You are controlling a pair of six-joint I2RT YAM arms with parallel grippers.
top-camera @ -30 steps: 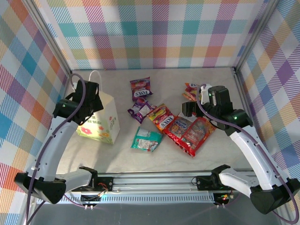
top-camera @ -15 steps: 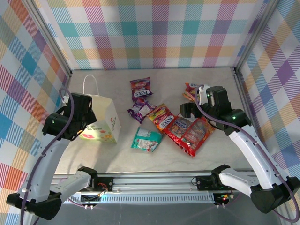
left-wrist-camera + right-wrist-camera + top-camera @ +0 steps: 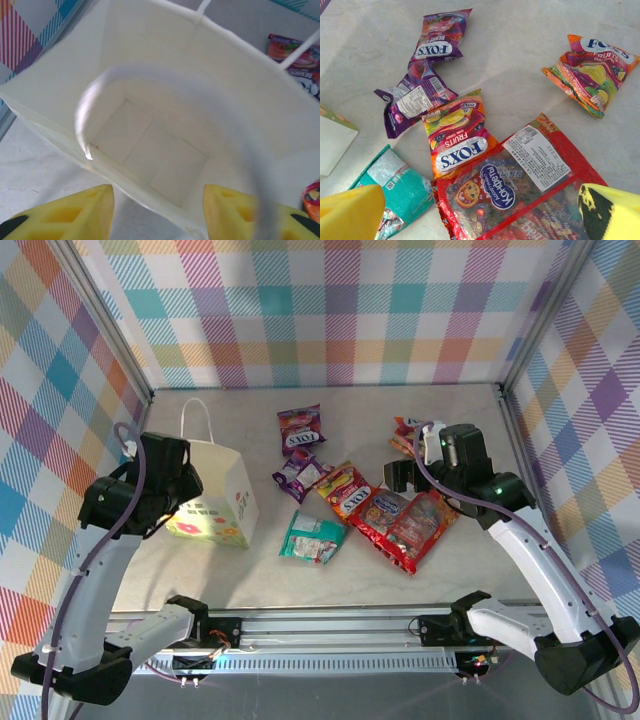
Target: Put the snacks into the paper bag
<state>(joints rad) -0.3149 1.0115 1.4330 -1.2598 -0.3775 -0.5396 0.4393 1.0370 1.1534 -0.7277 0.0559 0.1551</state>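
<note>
Top view, near to far. Teal packet point(image 3: 313, 537) lies nearest, around the middle of the table point(image 3: 470, 410). Big red packet point(image 3: 405, 523) is just beside it at its 3 o'clock.

Bag point(image 3: 232, 490) stands upright at the teal packet's 9 o'clock, apart from it, mouth up, flower print on the near face. Left gripper point(image 3: 183, 490) hangs over the bag's 9 o'clock side.

In the left wrist view the left gripper point(image 3: 157, 215) has its jaws part open and holds nothing. Its yellow fingers point(image 3: 65, 212) sit by the bag's near rim; I can't tell if they touch the paper. The bag point(image 3: 60, 75) is open and its folded floor shows. A cord handle point(image 3: 200, 95) loops across the mouth.

Orange packet point(image 3: 345, 490) is at big red's 11 o'clock, touching it. Near purple packet point(image 3: 300, 472) is just beside the orange one at its 10 o'clock.

Right gripper point(image 3: 398, 474) hovers over big red's 12 o'clock end. In the right wrist view the right gripper point(image 3: 480, 215) is spread wide and empty, fingers point(image 3: 350, 212) on either side of the big red packet point(image 3: 520, 185). Teal point(image 3: 395, 182) is by the left finger and orange point(image 3: 457, 135) is just ahead.

Far purple packet point(image 3: 300, 430) is at the near purple's 12 o'clock, almost touching. Red-yellow packet point(image 3: 408, 428) is at the right gripper's 12 o'clock, apart from the cluster and partly hidden by the arm.
</note>
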